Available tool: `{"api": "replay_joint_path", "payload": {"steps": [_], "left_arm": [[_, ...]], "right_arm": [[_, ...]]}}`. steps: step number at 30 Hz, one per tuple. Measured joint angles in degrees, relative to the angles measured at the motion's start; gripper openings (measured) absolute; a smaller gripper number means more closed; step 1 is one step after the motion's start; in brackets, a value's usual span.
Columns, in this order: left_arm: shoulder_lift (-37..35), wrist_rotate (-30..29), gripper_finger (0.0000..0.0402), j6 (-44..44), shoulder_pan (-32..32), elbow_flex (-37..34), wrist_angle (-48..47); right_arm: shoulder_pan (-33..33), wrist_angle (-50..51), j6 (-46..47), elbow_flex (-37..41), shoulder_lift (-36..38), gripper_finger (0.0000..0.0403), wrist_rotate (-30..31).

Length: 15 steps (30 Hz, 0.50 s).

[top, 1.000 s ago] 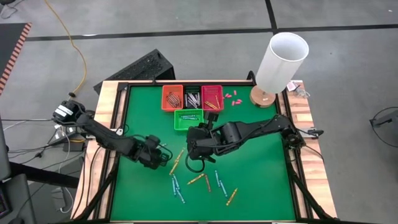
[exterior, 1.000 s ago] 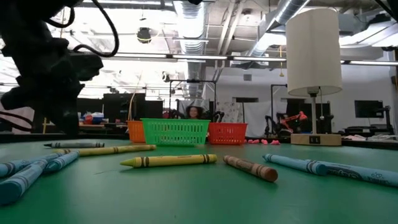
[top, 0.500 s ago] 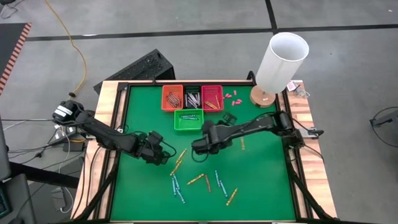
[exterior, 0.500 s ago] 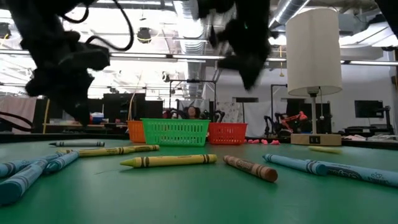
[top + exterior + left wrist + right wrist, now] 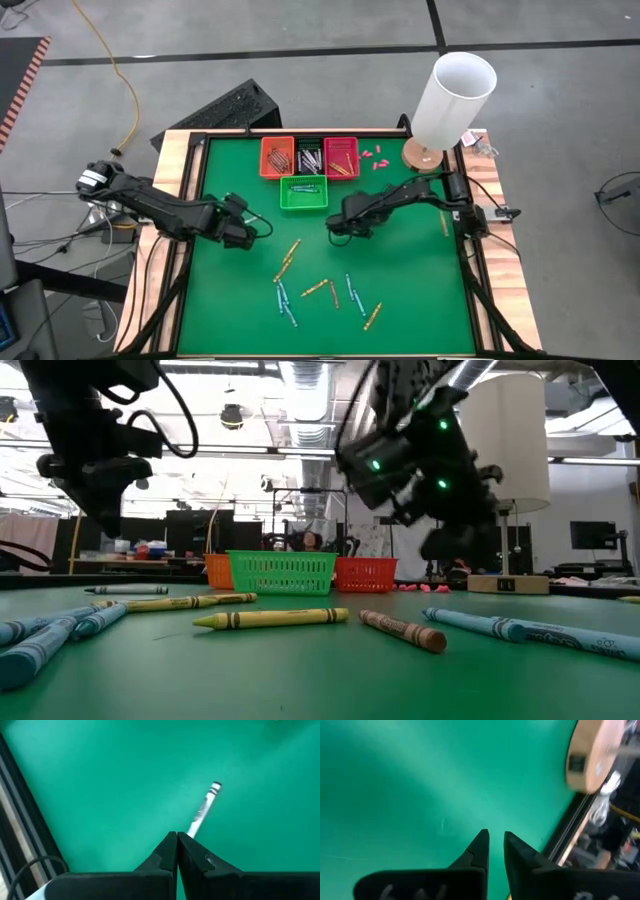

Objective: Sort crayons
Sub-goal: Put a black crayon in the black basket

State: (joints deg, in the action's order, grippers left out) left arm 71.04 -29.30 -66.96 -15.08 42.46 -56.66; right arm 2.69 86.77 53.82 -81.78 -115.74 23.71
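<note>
- The left pincer [image 5: 255, 231] is hovering over the left half of the green surface [image 5: 420, 280], its fingers [image 5: 170, 851] shut and empty above a grey-white crayon [image 5: 204, 809] that is lying on the green felt.
- The right pincer [image 5: 338, 229] is sitting near the middle of the surface, to the right of the green basket [image 5: 303, 192]; in the right wrist view its fingers [image 5: 479, 847] are standing slightly apart with nothing between them, so it is released and empty.
- Loose crayons [image 5: 330, 292] are lying scattered across the near half of the surface: 2 orange-yellow ones [image 5: 287, 259] end to end below the left pincer, blue-teal ones [image 5: 286, 304] to the lower left, a yellow and a brownish one near the centre, and another orange-yellow one [image 5: 373, 316] at the lower right.
- 1 yellow crayon [image 5: 445, 222] is lying apart by the right edge of the surface.
- 3 baskets are lined up at the far edge, orange [image 5: 277, 158], dark [image 5: 309, 157] and red [image 5: 341, 156], each holding crayons, with the green basket set just in front of them.
- A few small pink bits [image 5: 372, 155] are lying beside the red basket.
- A lamp with a white shade [image 5: 455, 98] is standing on a round wooden base at the far right corner.
</note>
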Motion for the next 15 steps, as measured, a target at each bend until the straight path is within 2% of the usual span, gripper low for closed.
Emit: {"api": "replay_joint_path", "payload": {"steps": [3, 8, 15], "left_arm": [[0.5, 0.2, 0.0, 1.5, 0.2, -0.2, 0.7], [0.5, 3.7, 0.0, 4.5, 1.3, -3.3, 6.3], [0.5, 6.1, 0.0, 4.5, 2.3, -6.3, 8.6]], "right_arm": [[-0.3, 0.1, 2.1, 3.7, 0.0, 0.0039, -1.8], [-0.3, 0.5, 4.9, 9.9, 0.0, 0.0005, -4.3], [0.0, -2.5, 7.4, 17.2, 6.4, 0.0001, -7.0]]}}
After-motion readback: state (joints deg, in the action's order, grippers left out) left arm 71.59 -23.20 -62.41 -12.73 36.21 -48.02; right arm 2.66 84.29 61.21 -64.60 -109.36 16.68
